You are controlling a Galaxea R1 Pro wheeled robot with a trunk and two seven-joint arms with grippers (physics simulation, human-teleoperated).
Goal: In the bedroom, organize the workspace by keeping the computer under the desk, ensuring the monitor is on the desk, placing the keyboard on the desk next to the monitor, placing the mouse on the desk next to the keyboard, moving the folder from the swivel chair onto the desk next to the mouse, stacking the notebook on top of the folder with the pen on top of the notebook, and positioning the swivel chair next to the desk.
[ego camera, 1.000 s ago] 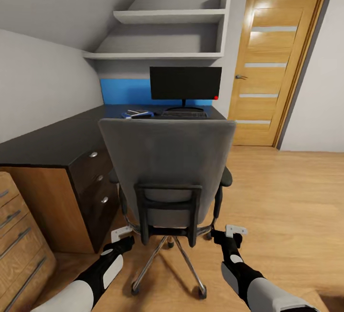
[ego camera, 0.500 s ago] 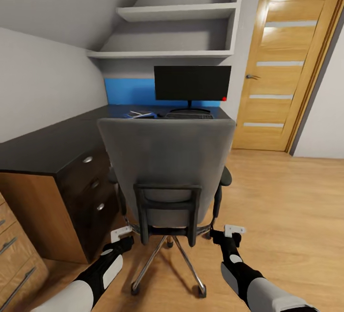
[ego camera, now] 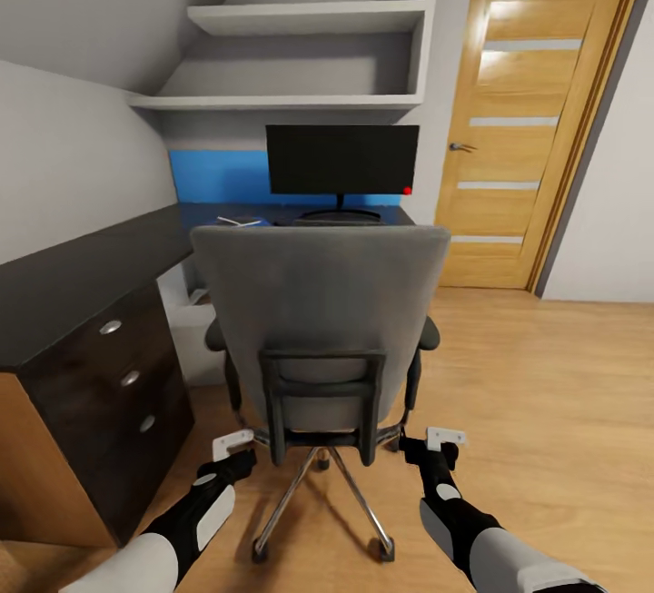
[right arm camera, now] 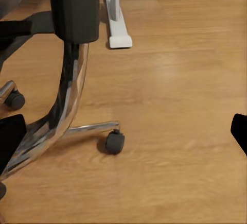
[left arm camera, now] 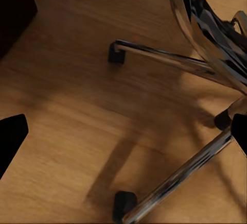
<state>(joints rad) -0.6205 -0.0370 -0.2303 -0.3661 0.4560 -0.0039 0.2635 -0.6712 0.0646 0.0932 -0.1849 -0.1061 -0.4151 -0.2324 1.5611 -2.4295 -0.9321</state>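
Before glossy black desk: grey upholstered swivel chair, chrome legs; both grippers released.

- Place: home bedroom corner fitted as a study nook, under a sloped ceiling.
- Flooring: light wood planks.
- Door: oak, 4 frosted glass strips.
- Wall shelves: 2 tiers, white.
- Surface: glossy black desk, blue back panel, 3 drawers.
- Equipment: monitor, grey swivel chair.
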